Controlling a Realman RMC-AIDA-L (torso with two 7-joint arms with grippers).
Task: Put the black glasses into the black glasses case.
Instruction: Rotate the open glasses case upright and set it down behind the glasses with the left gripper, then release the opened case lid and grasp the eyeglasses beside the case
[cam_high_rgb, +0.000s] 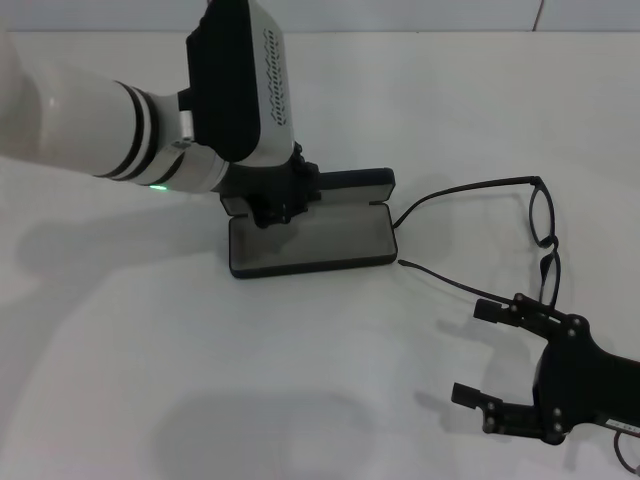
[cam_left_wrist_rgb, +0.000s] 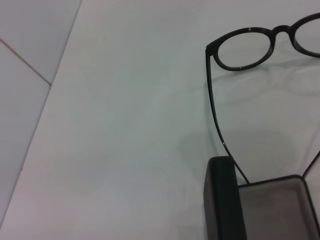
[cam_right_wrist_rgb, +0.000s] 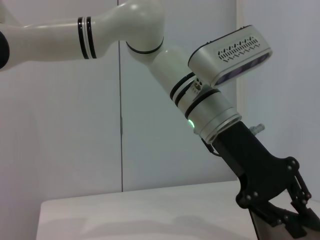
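Note:
The black glasses case (cam_high_rgb: 320, 247) lies open near the table's middle, grey lining up and lid standing at the back. My left gripper (cam_high_rgb: 272, 212) reaches down onto the middle of the case's back and is shut on its lid edge; the right wrist view shows that gripper (cam_right_wrist_rgb: 287, 222) closed there. The black glasses (cam_high_rgb: 542, 225) rest unfolded to the right of the case, their temple arms pointing at it, one tip nearly touching the case's right end. The left wrist view shows the glasses (cam_left_wrist_rgb: 245, 47) beyond the case (cam_left_wrist_rgb: 222, 200). My right gripper (cam_high_rgb: 467, 352) hovers open at the front right, just short of the glasses.
A white table (cam_high_rgb: 150, 380) carries everything, with bare surface in front and to the left of the case. The left arm's white forearm (cam_high_rgb: 90, 125) crosses the back left. A pale wall stands behind the table in the right wrist view.

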